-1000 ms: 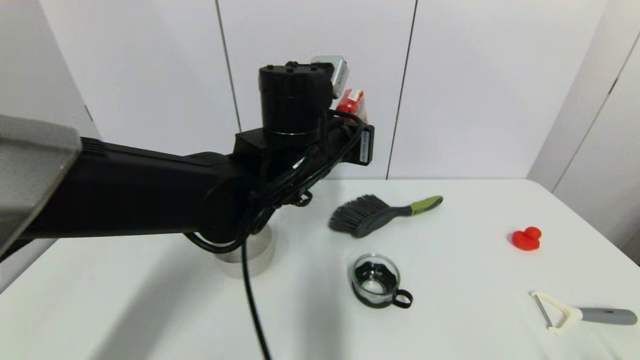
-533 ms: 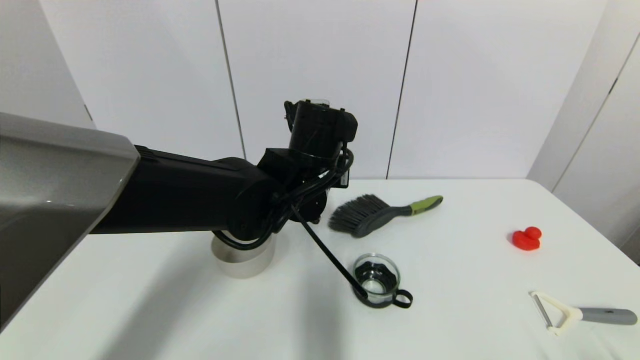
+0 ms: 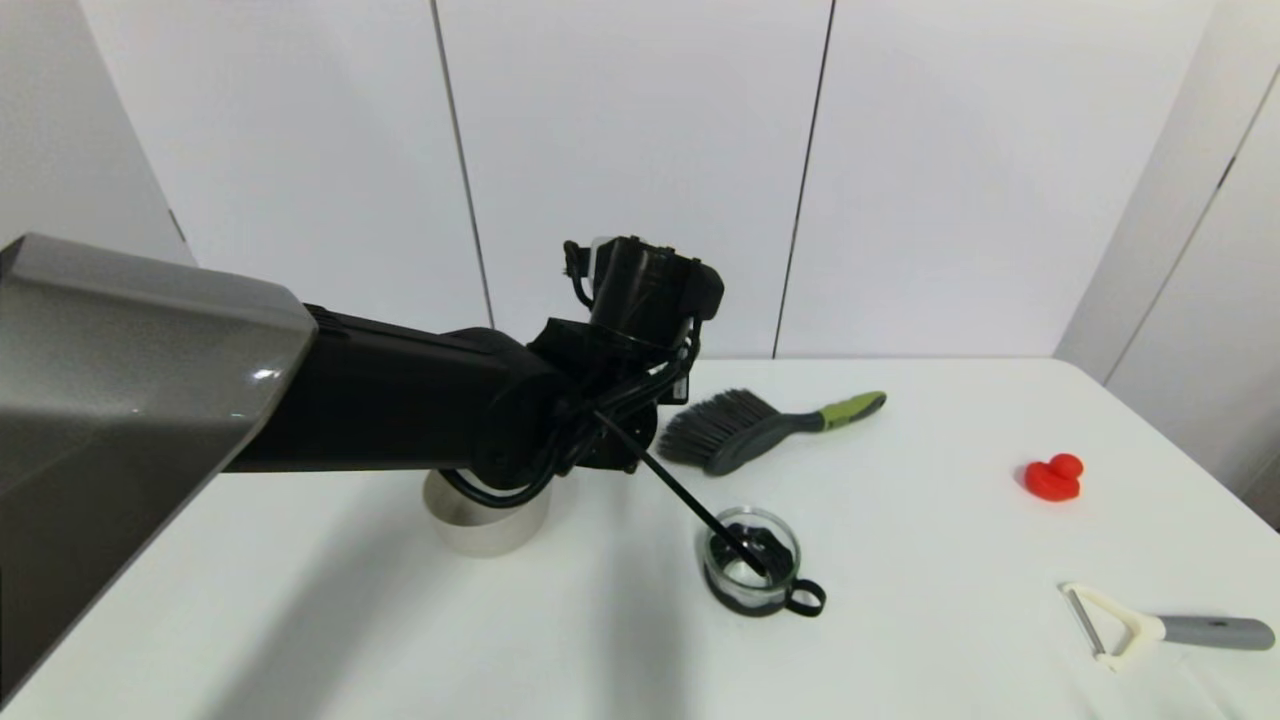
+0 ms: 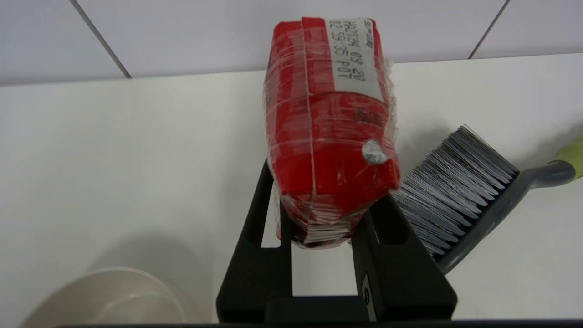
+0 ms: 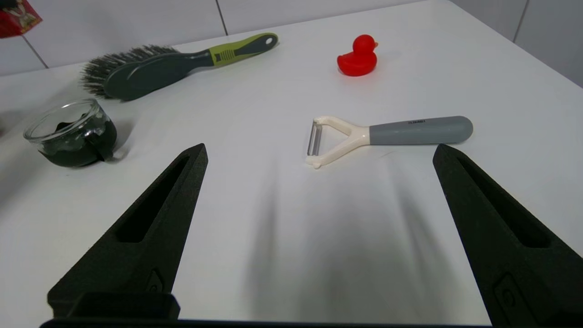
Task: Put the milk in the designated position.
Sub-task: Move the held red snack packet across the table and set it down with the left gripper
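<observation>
Two grippers, one load. Left gripper [image 4: 330, 223], clamped on the lower end of the milk [image 4: 330, 127]: a small red carton, wrapped in clear crinkled film, white date label near its far end, round foil straw seal on the upper face. Carton carried in the air, above the far middle of the table [image 3: 940, 660], just beside the bristles of the brush [image 4: 460, 200] and near the rim of the bowl [image 4: 114, 296]; hidden behind the arm's wrist in the head view. Held at one end only, most of the body standing clear of the fingers [image 4: 255, 255], slightly tilted. Judged light, and stiff along its edges but yielding on its broad faces, so likely to dent or bulge under a hard squeeze; film wrap probably slick, hence some risk of sliding or pivoting between the pads. Better hold, by this judgement, across the two narrow sides nearer mid-height, clear of the foil seal. Release best made low and level, base flat on bare tabletop, clear of the brush and the glass cup [image 3: 752, 560]. Right gripper [image 5: 319, 159], idle low over the near right of the table, fingers spread wide and holding nothing, the peeler [image 5: 387, 134] and the red duck [image 5: 358, 57] beyond it. Designated position unmarked on the white surface, so not identifiable here.
</observation>
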Motion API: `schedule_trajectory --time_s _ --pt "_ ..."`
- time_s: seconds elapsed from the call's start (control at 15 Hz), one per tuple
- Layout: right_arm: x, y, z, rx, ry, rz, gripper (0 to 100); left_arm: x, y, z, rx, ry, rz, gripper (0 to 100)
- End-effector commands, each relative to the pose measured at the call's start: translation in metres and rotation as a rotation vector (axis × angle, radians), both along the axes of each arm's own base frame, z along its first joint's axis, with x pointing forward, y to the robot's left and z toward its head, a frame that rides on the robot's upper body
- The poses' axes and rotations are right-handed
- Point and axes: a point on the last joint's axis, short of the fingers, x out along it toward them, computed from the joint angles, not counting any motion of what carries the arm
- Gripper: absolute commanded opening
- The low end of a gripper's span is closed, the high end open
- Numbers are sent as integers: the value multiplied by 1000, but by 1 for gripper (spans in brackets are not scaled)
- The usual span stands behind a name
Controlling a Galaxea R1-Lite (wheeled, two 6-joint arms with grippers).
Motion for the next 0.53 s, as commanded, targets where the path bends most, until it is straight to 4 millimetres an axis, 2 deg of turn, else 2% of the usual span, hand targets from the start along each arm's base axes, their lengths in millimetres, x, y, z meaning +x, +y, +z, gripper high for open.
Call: schedule_trajectory --time_s 0.07,0.53 --pt "0 0 0 1 1 0 100 5 -5 -20 -62 36 44 0" --pt "0 0 0 1 1 0 100 10 -1 -58 -35 50 99 0"
